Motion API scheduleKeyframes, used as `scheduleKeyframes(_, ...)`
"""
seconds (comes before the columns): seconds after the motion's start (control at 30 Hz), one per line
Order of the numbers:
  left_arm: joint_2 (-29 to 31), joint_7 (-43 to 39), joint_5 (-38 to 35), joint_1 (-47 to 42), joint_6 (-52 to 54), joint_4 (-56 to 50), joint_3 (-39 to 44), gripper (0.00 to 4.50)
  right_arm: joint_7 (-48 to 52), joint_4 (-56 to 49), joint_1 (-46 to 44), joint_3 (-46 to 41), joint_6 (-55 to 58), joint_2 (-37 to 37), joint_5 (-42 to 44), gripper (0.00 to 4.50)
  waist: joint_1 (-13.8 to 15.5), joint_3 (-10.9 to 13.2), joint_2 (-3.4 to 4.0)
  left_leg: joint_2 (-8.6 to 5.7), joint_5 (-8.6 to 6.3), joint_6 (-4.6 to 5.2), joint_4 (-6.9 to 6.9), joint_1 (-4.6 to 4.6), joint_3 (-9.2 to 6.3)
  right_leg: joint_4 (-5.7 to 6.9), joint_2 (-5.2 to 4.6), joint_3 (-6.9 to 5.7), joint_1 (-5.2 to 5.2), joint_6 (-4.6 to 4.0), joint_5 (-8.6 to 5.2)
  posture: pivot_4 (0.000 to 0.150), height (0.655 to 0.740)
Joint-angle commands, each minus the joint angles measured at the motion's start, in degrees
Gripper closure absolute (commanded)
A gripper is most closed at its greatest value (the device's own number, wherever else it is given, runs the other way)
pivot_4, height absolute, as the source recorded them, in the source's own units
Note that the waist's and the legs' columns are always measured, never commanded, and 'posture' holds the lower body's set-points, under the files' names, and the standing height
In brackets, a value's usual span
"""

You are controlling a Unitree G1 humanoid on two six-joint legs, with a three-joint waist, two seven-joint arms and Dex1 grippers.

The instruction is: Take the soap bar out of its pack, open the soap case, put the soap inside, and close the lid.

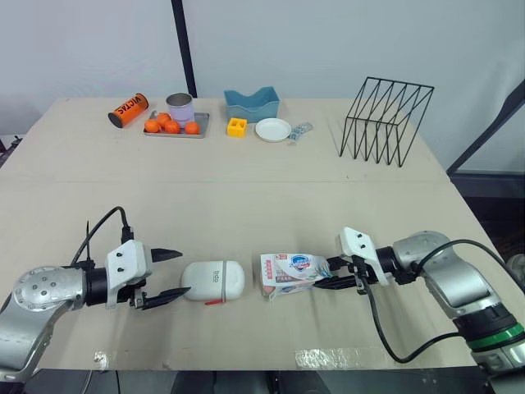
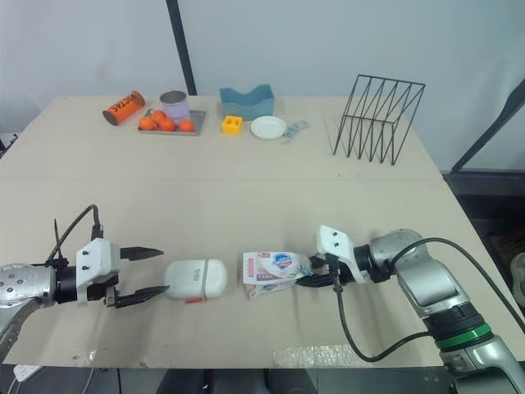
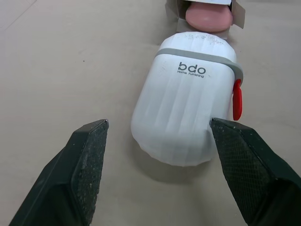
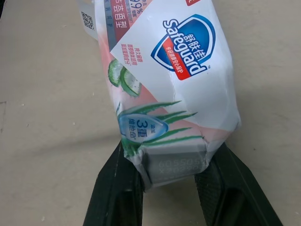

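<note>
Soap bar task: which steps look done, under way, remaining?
Done: white printed soap pack open, pink soap bar peeking out. In hand: right gripper pinches the pack's end; open left gripper faces the closed white plastic soap case. Left: extracting, opening, loading, closing.

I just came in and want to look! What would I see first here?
The white soap case lies at the front of the table, with the open left gripper at its end. Just beside it, the right gripper pinches the Safeguard soap pack, where the pink soap bar peeks out.
</note>
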Motion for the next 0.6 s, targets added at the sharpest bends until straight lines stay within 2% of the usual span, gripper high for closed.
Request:
scheduleKeyframes(0.03, -0.1, -0.3, 0.5, -0.5, -1.4, 0.0, 0.2, 0.86, 0.4, -1.8, -0.6, -4.0, 0.7, -1.6, 2.5, 3.09, 0.0, 0.0, 0.0, 0.0, 0.0, 0.0, 0.0, 0.0, 0.0, 0.0, 0.0, 0.01, 0.0, 0.0, 0.0, 0.15, 0.74)
scheduleKeyframes(0.3, -0.9, -0.8, 1.6, -0.7, -2.6, 1.2, -0.5, 0.86, 1.5, 1.6, -1.2, -12.2, 1.9, -7.4, 5.3, 3.09, 0.0, 0.0, 0.02, -0.02, 0.0, 0.0, 0.0, 0.0, 0.01, -0.01, -0.02, 0.0, 0.0, 0.0, 0.0, 0.15, 0.74)
scheduleKeyframes(0.5, -1.5, -1.3, 2.3, -2.0, -3.3, 2.6, -1.6, 0.86, 1.0, 5.1, -2.8, -12.3, -0.4, -10.8, 1.7, 3.09, 0.0, 0.0, 0.03, 0.0, 0.0, 0.0, 0.0, 0.02, 0.03, 0.0, -0.01, 0.03, 0.0, -0.01, 0.0, 0.15, 0.74)
scheduleKeyframes(0.6, -1.6, -1.4, 2.3, -2.6, -3.7, 3.3, -2.0, 0.86, 4.7, 3.1, -1.2, -12.5, -1.2, -14.4, 1.5, 3.09, 0.0, 0.1, 0.13, -0.02, 0.0, 0.0, -0.01, 0.01, 0.04, 0.0, -0.02, 0.04, -0.01, 0.0, 0.0, 0.15, 0.74)
